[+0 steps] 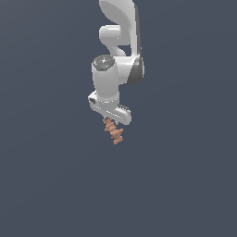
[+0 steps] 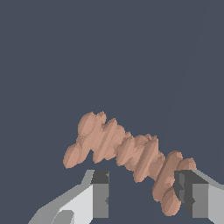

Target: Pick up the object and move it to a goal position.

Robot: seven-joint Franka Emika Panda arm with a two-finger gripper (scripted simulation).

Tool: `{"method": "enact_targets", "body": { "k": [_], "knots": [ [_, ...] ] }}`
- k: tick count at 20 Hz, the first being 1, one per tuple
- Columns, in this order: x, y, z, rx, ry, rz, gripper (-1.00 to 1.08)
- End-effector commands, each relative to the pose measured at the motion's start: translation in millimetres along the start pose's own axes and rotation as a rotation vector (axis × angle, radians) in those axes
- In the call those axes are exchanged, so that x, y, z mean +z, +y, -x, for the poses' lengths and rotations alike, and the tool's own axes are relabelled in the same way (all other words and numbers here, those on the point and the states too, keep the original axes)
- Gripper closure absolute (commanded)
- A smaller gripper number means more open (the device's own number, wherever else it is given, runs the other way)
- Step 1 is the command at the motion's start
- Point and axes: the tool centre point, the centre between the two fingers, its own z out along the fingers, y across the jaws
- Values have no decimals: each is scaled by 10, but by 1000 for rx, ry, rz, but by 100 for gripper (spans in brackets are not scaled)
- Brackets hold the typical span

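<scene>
The object [image 1: 114, 131] is a small orange-brown, ridged, screw-like piece. In the exterior view it lies slantwise just under the white gripper [image 1: 112, 121], and its upper end shows just below the gripper's body. In the wrist view the object [image 2: 127, 148] runs slantwise across the space ahead of the gripper [image 2: 143, 176]. The two fingers stand wide apart. One end of the object sits close to one fingertip [image 2: 187, 186]. The other fingertip [image 2: 100, 183] is apart from it. The gripper looks open, with nothing clamped.
A plain dark grey-blue surface fills both views. The white arm [image 1: 118, 55] reaches down from the top of the exterior view. No other objects or goal marker show.
</scene>
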Motion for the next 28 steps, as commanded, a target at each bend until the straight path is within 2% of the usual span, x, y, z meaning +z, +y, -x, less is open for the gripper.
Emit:
{"method": "enact_targets", "body": {
  "k": [1,8,15,21,28],
  "knots": [
    [17,68,40,85,6,-8,-20],
    [59,252,150,307,19,-29,-20],
    [86,379,229,457,27,-43,-20],
    [97,432,263,519,30,-50,-20],
    [126,435,263,522,30,-50,-20]
  ]
}}
